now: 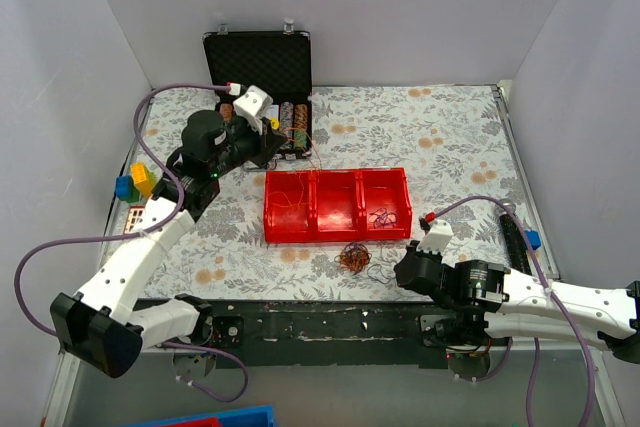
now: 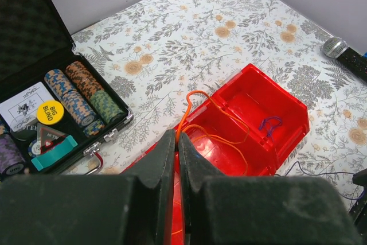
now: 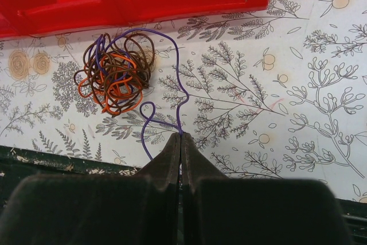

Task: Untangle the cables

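My left pincer [image 2: 176, 138] is shut tight, with 1 orange wire [image 2: 194, 92] pinched between the fingertips. From the grip, the wire rises in a loop and drops into the nearest compartment of the red bin [image 2: 289, 104], which has 3 compartments in a row and stands on the floral tablecloth [image 2: 189, 32]. In the top view this is the bin's left compartment. A short purple wire [image 2: 269, 123] lies in the compartment at the opposite end. An open poker chip case [image 2: 34, 38] sits just behind this pincer, and a microphone [image 2: 335, 48] lies near the far right edge of the table. My right pincer [image 3: 181, 137] is also shut tight, gripping 1 long purple wire [image 3: 184, 93] at the fingertips. This wire arcs up and to the left, and its far end is caught in the clump of cables [image 3: 114, 76]. The clump is a loose knot of orange, brown and purple strands. It rests on the tablecloth just in front of the bin's near wall, between the bin and the table's near edge, and touches neither pincer.
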`<control>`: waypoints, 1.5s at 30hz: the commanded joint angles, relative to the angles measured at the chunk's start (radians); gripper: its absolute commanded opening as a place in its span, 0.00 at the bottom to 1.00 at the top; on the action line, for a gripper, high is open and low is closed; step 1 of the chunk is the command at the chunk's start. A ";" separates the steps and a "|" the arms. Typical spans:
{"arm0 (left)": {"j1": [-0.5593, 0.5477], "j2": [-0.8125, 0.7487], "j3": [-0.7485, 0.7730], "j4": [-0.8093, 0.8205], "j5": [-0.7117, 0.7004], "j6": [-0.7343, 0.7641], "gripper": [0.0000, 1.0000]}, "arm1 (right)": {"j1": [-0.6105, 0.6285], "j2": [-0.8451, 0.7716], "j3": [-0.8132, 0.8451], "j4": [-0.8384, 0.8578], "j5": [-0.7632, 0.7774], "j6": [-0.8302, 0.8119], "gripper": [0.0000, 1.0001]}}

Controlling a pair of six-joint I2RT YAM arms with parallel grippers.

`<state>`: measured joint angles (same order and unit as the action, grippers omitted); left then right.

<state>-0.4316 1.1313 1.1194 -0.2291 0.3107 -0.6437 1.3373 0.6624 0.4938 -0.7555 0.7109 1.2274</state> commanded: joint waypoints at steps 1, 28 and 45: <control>-0.007 -0.005 0.033 0.007 -0.027 0.004 0.00 | 0.007 -0.003 0.003 0.016 0.032 0.015 0.01; -0.146 0.041 -0.300 0.085 -0.634 0.346 0.00 | 0.006 0.023 0.031 0.005 0.036 0.012 0.01; -0.271 0.212 -0.334 0.079 -0.618 0.357 0.00 | 0.006 -0.003 0.032 -0.036 0.029 0.041 0.01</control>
<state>-0.6758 1.3102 0.7952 -0.1535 -0.3069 -0.2768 1.3373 0.6662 0.4946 -0.7708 0.7113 1.2415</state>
